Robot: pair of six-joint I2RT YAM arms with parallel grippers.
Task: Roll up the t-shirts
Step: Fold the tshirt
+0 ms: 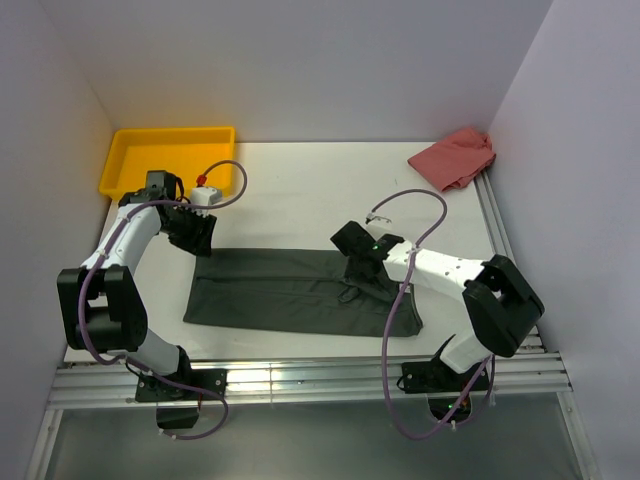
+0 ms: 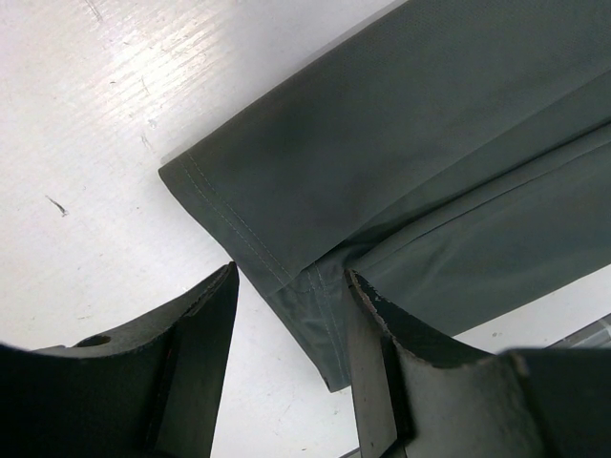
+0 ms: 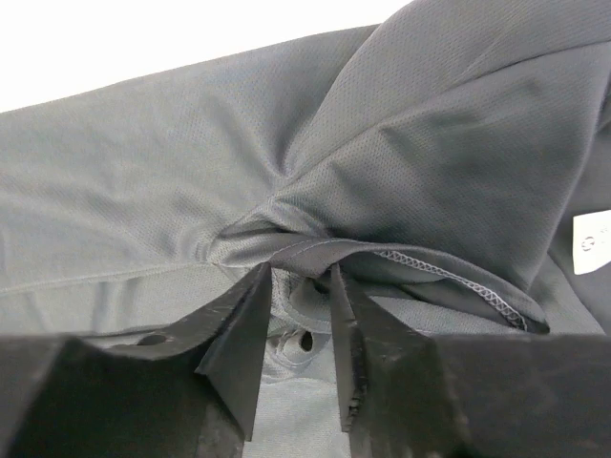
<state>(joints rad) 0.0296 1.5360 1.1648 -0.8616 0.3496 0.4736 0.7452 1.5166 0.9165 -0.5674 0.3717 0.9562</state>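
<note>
A dark charcoal t-shirt (image 1: 290, 290) lies folded into a long strip across the white table (image 1: 300, 190). My left gripper (image 1: 200, 240) is at the strip's far left corner. In the left wrist view that gripper (image 2: 292, 272) stands open, and the stitched hem corner of the t-shirt (image 2: 430, 143) lies flat between its fingers. My right gripper (image 1: 358, 272) is on the strip's right part. In the right wrist view it (image 3: 301, 270) is partly open, closing on a bunched fold of the t-shirt (image 3: 143, 172), with puckers radiating from the tips. A white label (image 3: 592, 243) shows at the right edge.
A yellow bin (image 1: 170, 131) stands at the far left corner, just behind the left arm. A crumpled pink-red cloth (image 1: 455, 158) lies at the far right against the wall. Metal rails (image 1: 300, 375) run along the near edge, and walls enclose three sides.
</note>
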